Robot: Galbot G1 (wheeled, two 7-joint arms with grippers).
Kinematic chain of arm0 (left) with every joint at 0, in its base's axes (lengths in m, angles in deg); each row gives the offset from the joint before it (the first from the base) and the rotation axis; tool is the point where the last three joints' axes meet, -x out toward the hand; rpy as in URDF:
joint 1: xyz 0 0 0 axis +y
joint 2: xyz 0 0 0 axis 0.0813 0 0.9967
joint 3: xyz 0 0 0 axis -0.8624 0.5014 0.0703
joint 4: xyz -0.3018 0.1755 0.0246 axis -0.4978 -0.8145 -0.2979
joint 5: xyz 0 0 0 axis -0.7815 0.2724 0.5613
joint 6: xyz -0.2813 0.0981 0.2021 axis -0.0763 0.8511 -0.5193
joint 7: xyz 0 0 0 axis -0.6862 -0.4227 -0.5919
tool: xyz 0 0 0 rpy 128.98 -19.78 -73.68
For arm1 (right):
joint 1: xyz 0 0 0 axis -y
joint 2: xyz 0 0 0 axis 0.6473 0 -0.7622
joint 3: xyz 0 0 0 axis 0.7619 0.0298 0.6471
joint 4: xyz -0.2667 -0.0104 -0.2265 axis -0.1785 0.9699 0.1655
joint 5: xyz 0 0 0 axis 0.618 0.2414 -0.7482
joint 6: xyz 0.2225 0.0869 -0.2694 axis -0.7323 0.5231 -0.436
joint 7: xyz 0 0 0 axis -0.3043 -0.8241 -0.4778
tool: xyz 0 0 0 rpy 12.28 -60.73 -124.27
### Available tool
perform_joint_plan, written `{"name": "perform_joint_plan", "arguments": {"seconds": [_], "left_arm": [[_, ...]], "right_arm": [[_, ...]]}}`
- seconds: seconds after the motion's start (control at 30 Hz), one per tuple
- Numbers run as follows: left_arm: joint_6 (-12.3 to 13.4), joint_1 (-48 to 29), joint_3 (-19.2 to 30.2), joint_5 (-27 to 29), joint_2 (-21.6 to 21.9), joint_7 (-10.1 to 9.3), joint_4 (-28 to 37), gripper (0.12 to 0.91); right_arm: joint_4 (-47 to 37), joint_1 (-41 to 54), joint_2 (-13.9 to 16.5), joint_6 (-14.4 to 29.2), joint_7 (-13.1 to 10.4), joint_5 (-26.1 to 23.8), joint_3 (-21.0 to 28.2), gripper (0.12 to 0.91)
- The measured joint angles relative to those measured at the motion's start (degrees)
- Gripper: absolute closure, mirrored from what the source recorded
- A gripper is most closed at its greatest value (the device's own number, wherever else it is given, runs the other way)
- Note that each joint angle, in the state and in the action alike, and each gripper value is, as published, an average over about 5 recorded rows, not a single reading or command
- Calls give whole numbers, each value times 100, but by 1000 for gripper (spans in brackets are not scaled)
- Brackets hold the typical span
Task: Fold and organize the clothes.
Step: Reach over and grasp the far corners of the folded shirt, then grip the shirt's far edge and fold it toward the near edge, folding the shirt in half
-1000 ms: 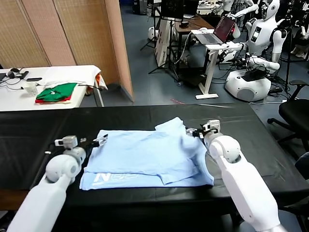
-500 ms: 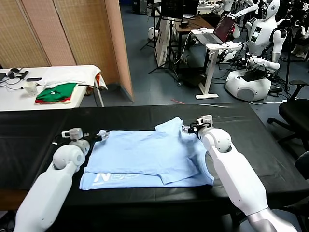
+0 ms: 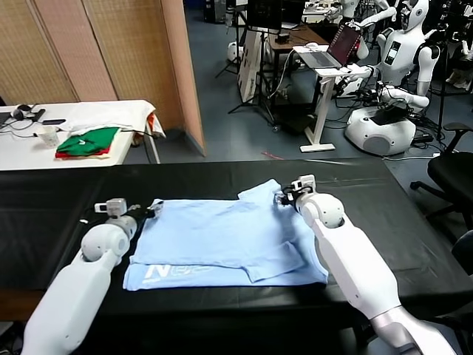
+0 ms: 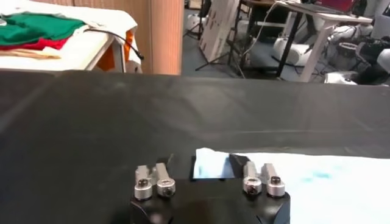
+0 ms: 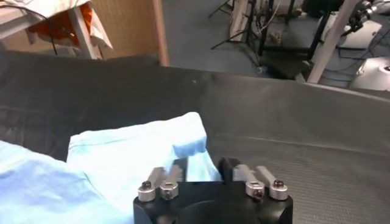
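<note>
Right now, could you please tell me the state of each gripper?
Left gripper: open around the light-blue shirt's corner.
Right gripper: open at the shirt's sleeve edge.

The shirt (image 3: 222, 237) is pale light blue with white lettering at its six o'clock hem. The table (image 3: 59, 192) is black. At ten o'clock lie green-and-red folded garments (image 3: 87, 142) on a white table (image 3: 22, 151).
</note>
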Motion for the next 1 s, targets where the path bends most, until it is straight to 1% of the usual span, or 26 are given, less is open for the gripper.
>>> {"name": "perform_joint_plan", "arguments": {"seconds": [0.07,0.13,0.27,0.33,0.53,0.67,0.8,1.0], "left_arm": [[-4,3,16,19,2,34,-1,774],[-6,1,34,29,9,56,-7,813],[-6,5,49,4,34,69,-51,850],[-5,25,41,-29,50,66,-96,867],[-22,149,-23,-206,161,0,-348,883],[-22,247,-95,-323,279,-56,-600,883],[-29,389,-199,-434,435,-99,-907,883],[-63,777,-415,-541,703,-126,-1504,883]], "right_arm": [[33,-32,4,0,-4,0,-30,885],[72,-66,11,0,-10,0,-64,885],[208,-162,43,8,-27,-1,-164,885],[312,-227,74,89,-32,1,-238,885],[757,-471,218,620,11,32,-493,885],[1104,-682,338,803,41,61,-627,885],[1481,-942,472,762,-10,104,-744,885],[2159,-1400,686,482,-195,125,-932,885]]}}
